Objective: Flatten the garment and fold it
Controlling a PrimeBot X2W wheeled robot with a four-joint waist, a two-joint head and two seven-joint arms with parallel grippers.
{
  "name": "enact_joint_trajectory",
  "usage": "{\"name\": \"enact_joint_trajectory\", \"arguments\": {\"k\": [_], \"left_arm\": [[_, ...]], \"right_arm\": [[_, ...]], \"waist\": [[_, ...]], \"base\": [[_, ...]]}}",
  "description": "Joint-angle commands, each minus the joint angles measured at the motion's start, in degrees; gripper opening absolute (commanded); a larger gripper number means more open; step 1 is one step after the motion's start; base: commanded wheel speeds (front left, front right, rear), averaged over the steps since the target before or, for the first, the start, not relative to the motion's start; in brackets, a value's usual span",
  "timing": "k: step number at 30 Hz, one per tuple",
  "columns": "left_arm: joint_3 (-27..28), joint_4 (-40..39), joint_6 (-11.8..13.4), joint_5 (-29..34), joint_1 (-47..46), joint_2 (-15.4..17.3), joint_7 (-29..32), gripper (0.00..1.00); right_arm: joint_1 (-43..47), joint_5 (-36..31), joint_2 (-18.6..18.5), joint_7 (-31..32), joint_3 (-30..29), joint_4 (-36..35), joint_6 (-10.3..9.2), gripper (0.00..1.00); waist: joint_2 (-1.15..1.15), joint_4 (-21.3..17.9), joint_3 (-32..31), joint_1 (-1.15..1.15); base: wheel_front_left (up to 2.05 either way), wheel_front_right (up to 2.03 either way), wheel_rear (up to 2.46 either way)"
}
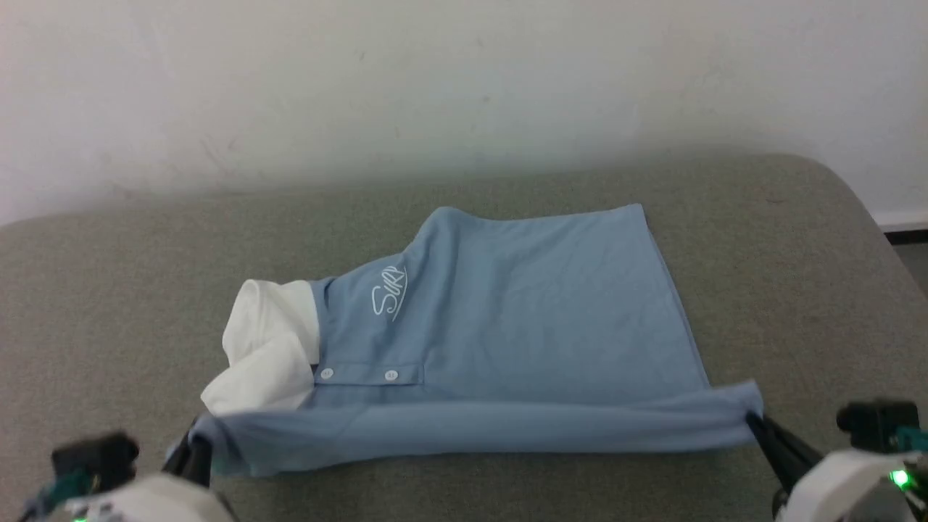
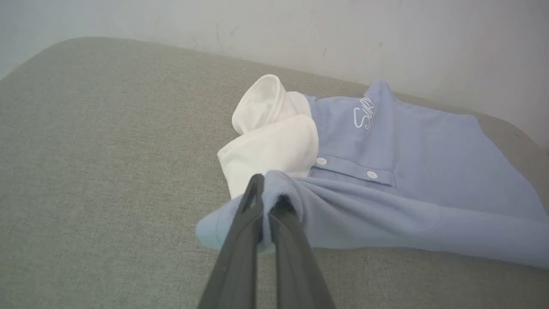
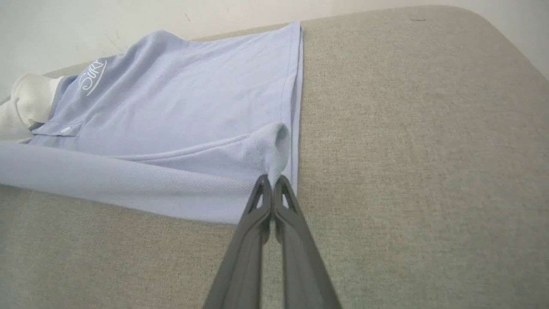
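The garment [image 1: 507, 319] is a light-blue shirt with a white collar [image 1: 264, 348] and white script logo, lying partly folded on the grey surface [image 1: 109, 304]. Its near edge is lifted in a taut band between my two grippers. My left gripper [image 1: 197, 444] is shut on the near left corner, by the collar; the left wrist view shows blue cloth [image 2: 343, 206] pinched between the dark fingers [image 2: 240, 240]. My right gripper [image 1: 754, 422] is shut on the near right corner; in the right wrist view its fingertips [image 3: 262, 189] clamp the folded hem of the garment [image 3: 171, 120].
The shirt rests on a grey fabric-covered surface with rounded corners, set against a pale wall [image 1: 464, 80]. The surface's right edge [image 1: 881, 225] drops off toward a floor strip. Bare grey fabric lies to the left and right of the shirt.
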Motion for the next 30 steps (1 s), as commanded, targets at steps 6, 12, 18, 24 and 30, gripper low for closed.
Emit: {"name": "enact_joint_trajectory", "arguments": {"k": [6,12,18,24,30], "left_arm": [[-4.2,11.3,-5.6,1.4,-17.6,-1.9,3.1,0.00],[-6.6,23.9,-9.7,1.4,-28.1,-5.4,3.4,0.00],[-7.1,33.4,-12.1,1.2,-32.9,-8.6,0.3,1.00],[-5.8,36.6,-12.8,0.2,-31.6,-10.2,-4.4,1.00],[-3.3,31.6,-11.2,-1.6,-26.0,-7.7,-4.3,1.00]], "right_arm": [[-11.3,-2.8,2.5,3.9,1.5,4.0,-0.12,0.00],[-20.8,-3.0,3.3,2.1,4.9,13.5,-0.12,0.00],[-26.9,-2.4,4.2,-3.6,7.8,23.7,-0.12,1.00],[-26.9,-0.7,4.0,-11.7,10.3,27.9,-0.12,1.00],[-21.5,-1.7,3.1,-18.3,9.3,22.6,-0.12,1.00]], "waist": [[0.00,-1.4,4.8,0.00],[0.00,-2.3,8.3,0.00],[0.00,-2.3,10.0,0.00],[0.00,-1.2,8.4,0.00],[0.00,0.0,4.7,0.00]], "base": [[0.00,0.00,0.00],[0.00,0.00,0.00],[0.00,0.00,0.00],[0.00,0.00,0.00],[0.00,0.00,0.00]]}}
